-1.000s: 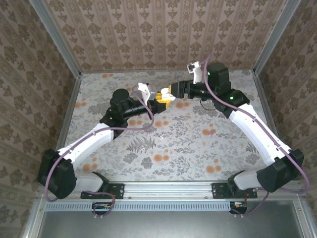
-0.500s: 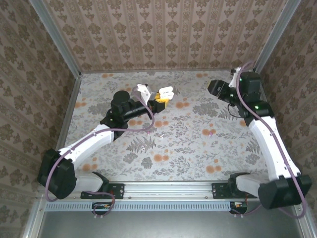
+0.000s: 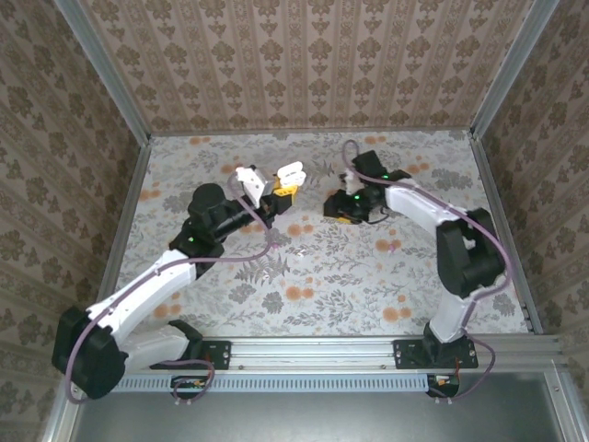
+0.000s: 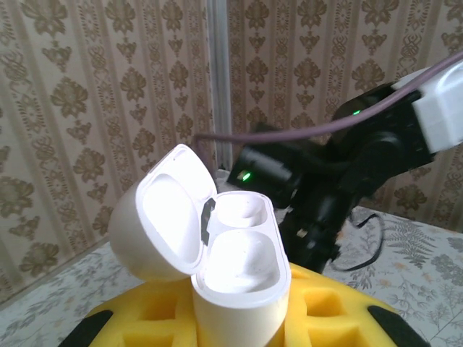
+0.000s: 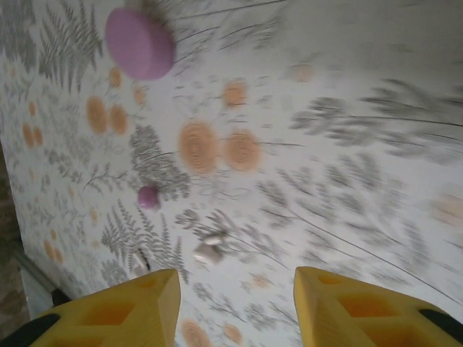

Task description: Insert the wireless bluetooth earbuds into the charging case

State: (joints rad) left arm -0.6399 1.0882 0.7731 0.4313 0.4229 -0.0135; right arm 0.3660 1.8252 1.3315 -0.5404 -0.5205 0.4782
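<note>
Above the far middle of the counter [image 3: 304, 267], my left pincer [image 4: 235, 314] is clamped on the base of the charging case [image 4: 235, 271]. It holds the case upright off the surface with its lid [image 4: 163, 217] swung open, and both wells inside look empty. So the step in hand, as I judge it, is fetching the first bud.

My right pincer [image 5: 237, 289] hangs tilted over the flowered counter, its yellow fingers spread wide with nothing between them. Beyond them lies a tiny whitish piece [image 5: 208, 251], which I take for one of the earbuds. A small pale piece by the left finger's tip may be the other, but the blur keeps me from being sure. A purple disc [image 5: 139, 43] sits well apart from both.

Next I would need to bring the right fingers down around the whitish piece and close gently on so small and rounded a thing. Then I would carry it across to the open wells.
</note>
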